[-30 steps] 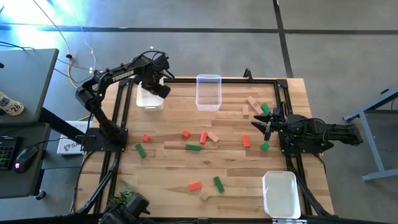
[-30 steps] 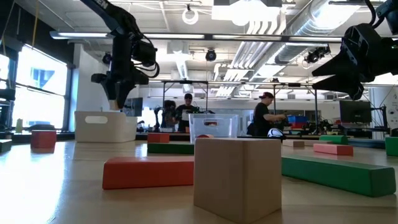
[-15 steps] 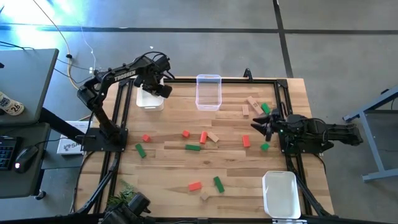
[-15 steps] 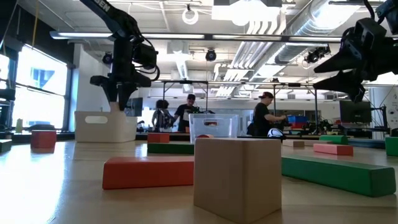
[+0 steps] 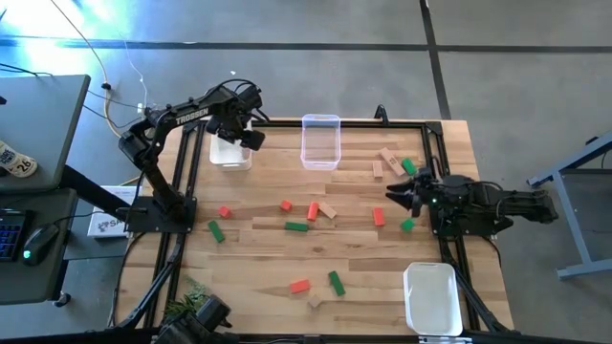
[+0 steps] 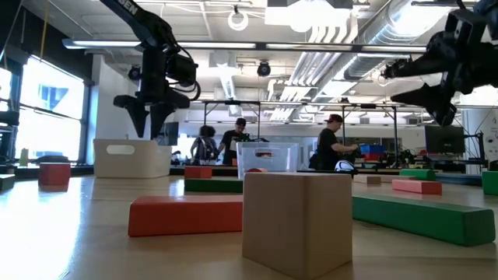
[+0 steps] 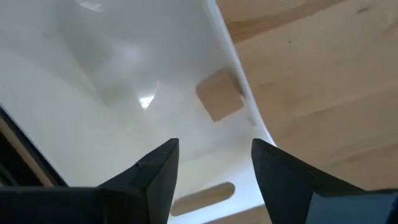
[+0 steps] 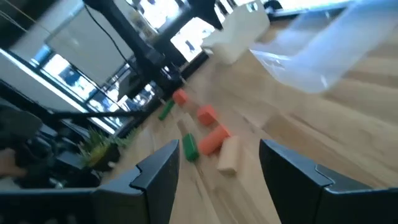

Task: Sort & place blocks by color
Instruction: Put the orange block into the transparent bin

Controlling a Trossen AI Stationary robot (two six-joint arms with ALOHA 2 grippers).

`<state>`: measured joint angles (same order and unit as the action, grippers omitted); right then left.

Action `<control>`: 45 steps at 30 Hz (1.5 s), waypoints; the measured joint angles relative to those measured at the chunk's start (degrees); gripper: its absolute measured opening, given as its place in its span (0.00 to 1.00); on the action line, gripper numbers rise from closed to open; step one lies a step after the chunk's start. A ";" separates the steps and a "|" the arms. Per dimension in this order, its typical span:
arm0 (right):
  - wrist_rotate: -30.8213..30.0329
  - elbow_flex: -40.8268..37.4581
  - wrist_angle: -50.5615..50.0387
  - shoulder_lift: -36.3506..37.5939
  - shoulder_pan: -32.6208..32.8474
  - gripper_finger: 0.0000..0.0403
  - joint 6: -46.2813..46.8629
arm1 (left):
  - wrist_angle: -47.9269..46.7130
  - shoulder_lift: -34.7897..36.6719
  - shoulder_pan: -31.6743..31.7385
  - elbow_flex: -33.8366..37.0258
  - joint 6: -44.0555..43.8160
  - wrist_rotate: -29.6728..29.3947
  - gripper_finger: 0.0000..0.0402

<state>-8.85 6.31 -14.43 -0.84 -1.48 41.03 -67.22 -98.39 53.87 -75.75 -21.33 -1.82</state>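
Small red, green and pale wood blocks lie scattered over the wooden table, among them a red bar (image 5: 313, 211), a green bar (image 5: 296, 226) and a wood block (image 5: 328, 210). My left gripper (image 5: 247, 134) hangs open over the white bin (image 5: 229, 156) at the far left. In the left wrist view a wood block (image 7: 219, 101) lies on that bin's floor beyond the parted fingers. My right gripper (image 5: 394, 191) is open and empty at the table's right side, raised above a green cube (image 5: 408, 225) and pointing toward the table's left.
A clear bin (image 5: 320, 140) stands at the far edge's middle, and a second white bin (image 5: 430, 298) sits at the near right corner. More blocks lie near the near edge (image 5: 300, 285) and at the far right (image 5: 389, 156). People stand in the room behind the table.
My left gripper has opened above the far-left white bin, staying in place. My right gripper has tipped its fingers up toward level, pointing more toward the table's left. The blocks on the table have not moved.
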 joint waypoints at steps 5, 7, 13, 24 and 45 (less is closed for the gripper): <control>0.31 0.00 7.86 0.00 0.01 0.52 0.02 | -0.40 0.00 0.00 -0.11 1.00 2.21 0.46; 0.31 0.00 10.87 0.02 0.02 0.52 1.64 | -0.61 0.01 -0.07 -0.59 1.99 3.48 0.46; 0.88 0.00 15.44 0.00 0.01 0.52 2.66 | -1.08 0.02 -1.67 -3.28 5.64 4.89 0.46; 0.88 8.40 14.46 -6.65 0.00 0.52 -0.58 | -2.37 0.04 -5.34 -11.18 11.92 4.85 0.46; 7.50 33.23 -26.38 -49.35 0.02 0.52 27.74 | -2.25 0.04 -5.99 -12.17 13.56 4.85 0.46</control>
<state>-1.34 39.53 -40.81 -50.19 -1.45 68.77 -69.47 -98.35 47.88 -87.92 -7.77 3.03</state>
